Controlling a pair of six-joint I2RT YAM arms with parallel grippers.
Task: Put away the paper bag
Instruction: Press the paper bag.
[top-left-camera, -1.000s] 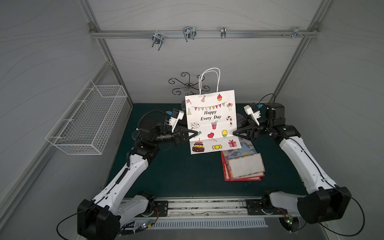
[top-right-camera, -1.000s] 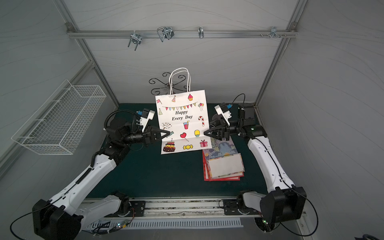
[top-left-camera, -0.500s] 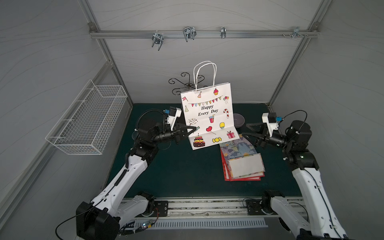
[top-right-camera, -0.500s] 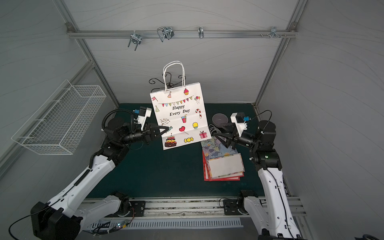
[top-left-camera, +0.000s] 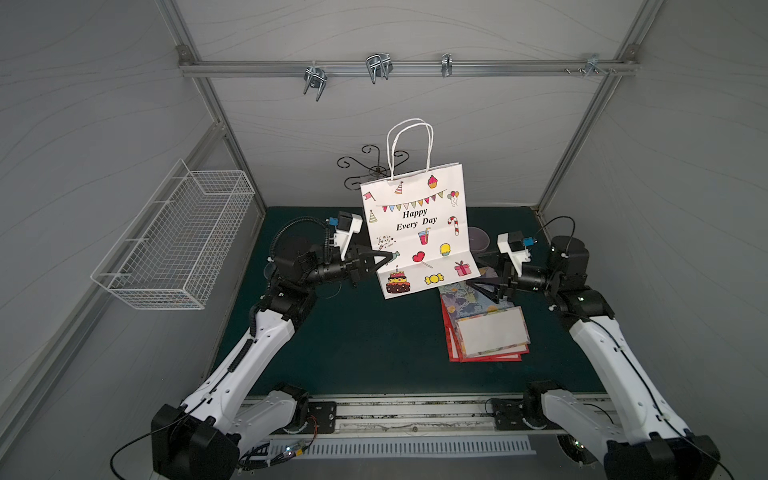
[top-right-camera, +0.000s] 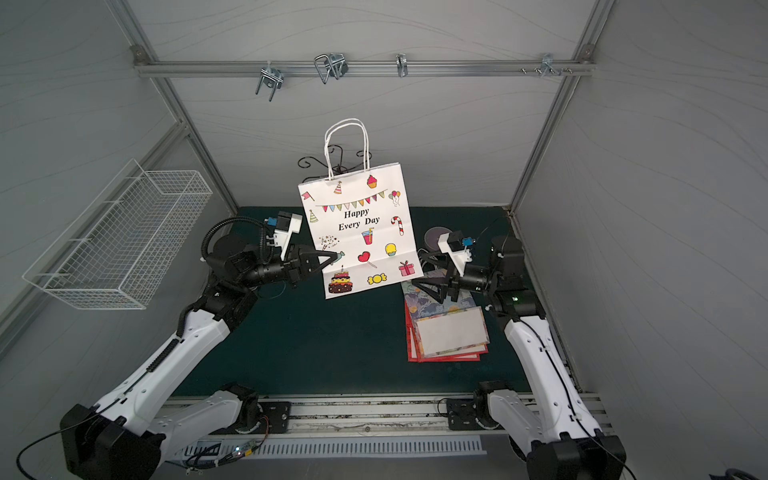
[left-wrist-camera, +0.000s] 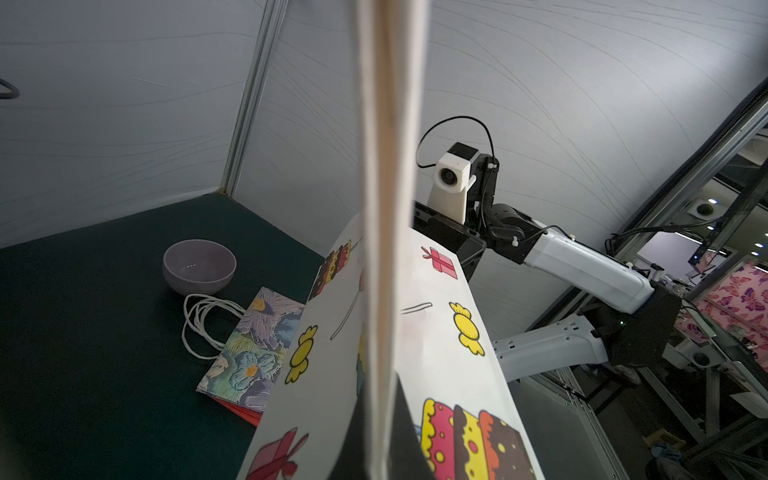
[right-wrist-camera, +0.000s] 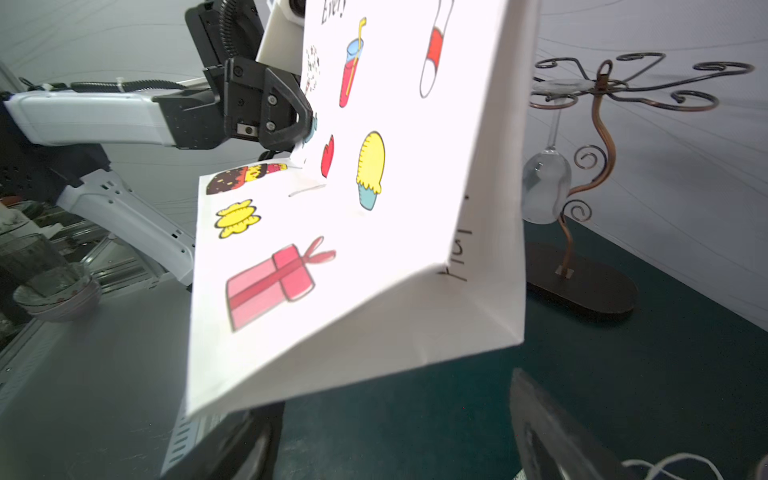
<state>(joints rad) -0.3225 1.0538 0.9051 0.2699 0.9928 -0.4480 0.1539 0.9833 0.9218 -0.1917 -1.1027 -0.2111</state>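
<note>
Holding: the left gripper (top-left-camera: 390, 255) pinches the paper bag (top-left-camera: 415, 224) at its side edge, fingers (right-wrist-camera: 291, 112) pressed on it, so it stands nearly upright in the air, handles (top-left-camera: 409, 143) up, probably for folding flat.
Left arm (top-left-camera: 266, 332): reaching forward, wrist level.
Right gripper (top-left-camera: 473, 271): fingers spread, empty, just beside the bag.

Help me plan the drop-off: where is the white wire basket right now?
In both top views the wire basket hangs on the left wall, outboard of the left tool, which grips the paper bag.
</note>
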